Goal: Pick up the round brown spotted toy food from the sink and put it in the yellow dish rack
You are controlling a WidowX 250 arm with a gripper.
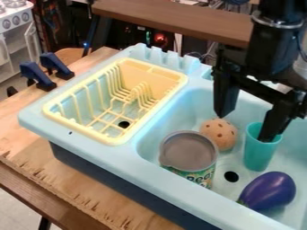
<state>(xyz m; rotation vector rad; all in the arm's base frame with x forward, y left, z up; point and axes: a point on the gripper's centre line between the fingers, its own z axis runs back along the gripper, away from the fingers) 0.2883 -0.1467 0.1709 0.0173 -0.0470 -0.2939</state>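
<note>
Gripper (244,127): is hanging over the sink basin (178,112), its fingers standing wide apart with nothing between them.
Cup (260,155): is standing upright in the basin, right under one fingertip; whether that tip is dipping inside, I cannot tell.
Ball (219,134): is lying between cup and can, tan and brown-spotted.
Can (188,152): is standing near the basin's near-left corner.
Eggplant (269,190): is lying by the near edge.
Dish rack (112,140): is sitting at the sink's left end.
</note>
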